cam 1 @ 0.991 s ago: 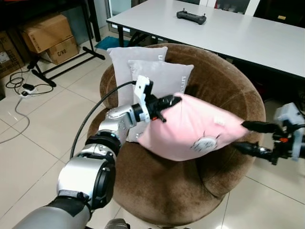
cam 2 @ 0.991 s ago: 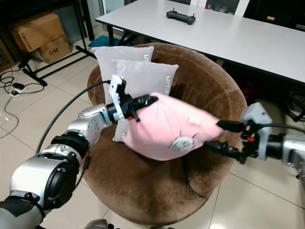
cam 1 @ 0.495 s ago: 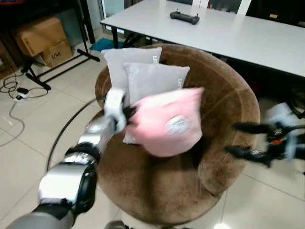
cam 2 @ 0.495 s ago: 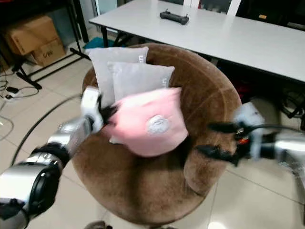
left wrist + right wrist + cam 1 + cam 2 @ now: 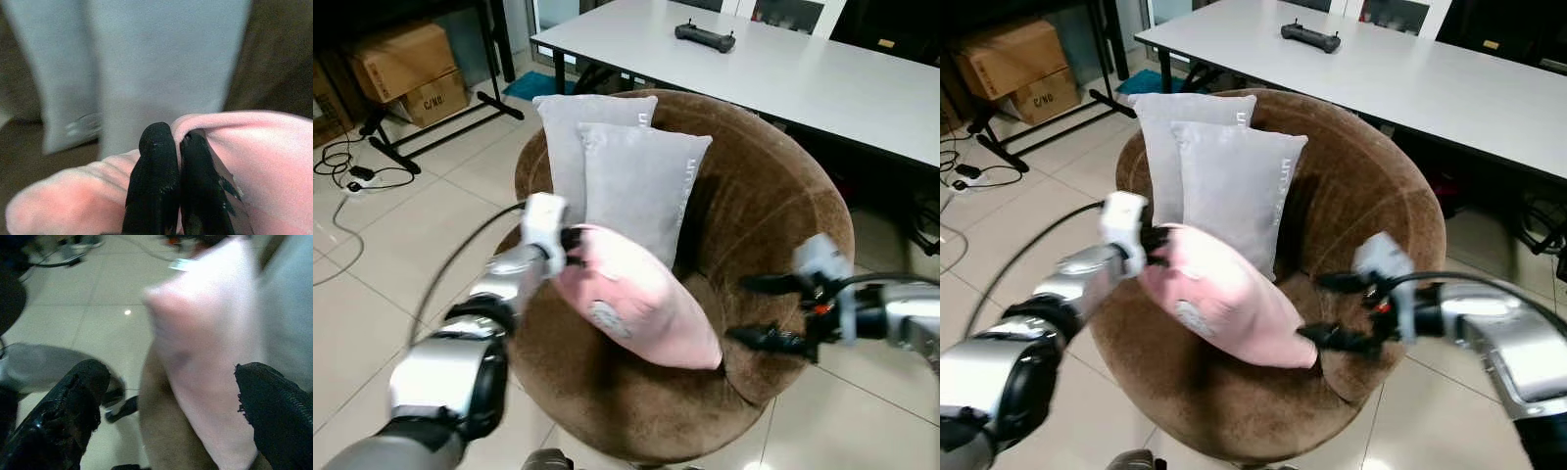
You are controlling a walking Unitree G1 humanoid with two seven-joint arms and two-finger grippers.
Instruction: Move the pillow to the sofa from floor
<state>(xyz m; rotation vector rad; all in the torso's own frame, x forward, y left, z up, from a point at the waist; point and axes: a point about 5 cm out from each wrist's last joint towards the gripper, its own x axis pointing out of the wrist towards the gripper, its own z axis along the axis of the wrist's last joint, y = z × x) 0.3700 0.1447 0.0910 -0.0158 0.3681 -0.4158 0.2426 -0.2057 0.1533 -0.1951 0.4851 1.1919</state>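
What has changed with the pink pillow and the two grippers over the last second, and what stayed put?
The soft pink pillow came down onto the round brown armchair's seat. The right gripper let go of its corner and is open beside it. The left gripper stays clamped on the other corner. The two grey cushions did not move.

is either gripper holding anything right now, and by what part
The left gripper pinches the pink pillow by its upper corner; the right gripper is open, holding nothing.
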